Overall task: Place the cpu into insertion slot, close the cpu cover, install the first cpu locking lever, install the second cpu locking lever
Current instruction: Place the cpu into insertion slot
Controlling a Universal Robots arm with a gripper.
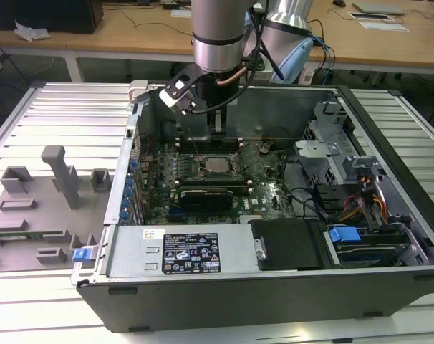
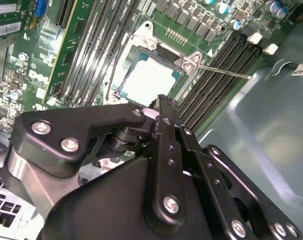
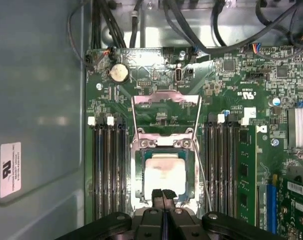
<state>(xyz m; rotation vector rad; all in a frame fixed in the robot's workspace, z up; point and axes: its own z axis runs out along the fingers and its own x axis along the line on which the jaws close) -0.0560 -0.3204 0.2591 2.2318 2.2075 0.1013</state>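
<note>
The gripper hangs over one edge of the cpu, jaws pressed together, holding nothing. The cpu cover lies flat around the cpu.

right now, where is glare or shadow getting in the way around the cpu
First wrist view: the cpu top is washed to a pale glow, and the case wall carries a soft reflection. Second wrist view: the cpu glares white too, behind the dark gripper. Exterior view: the cpu lies in dimmer light under the arm, without strong glare.
</note>
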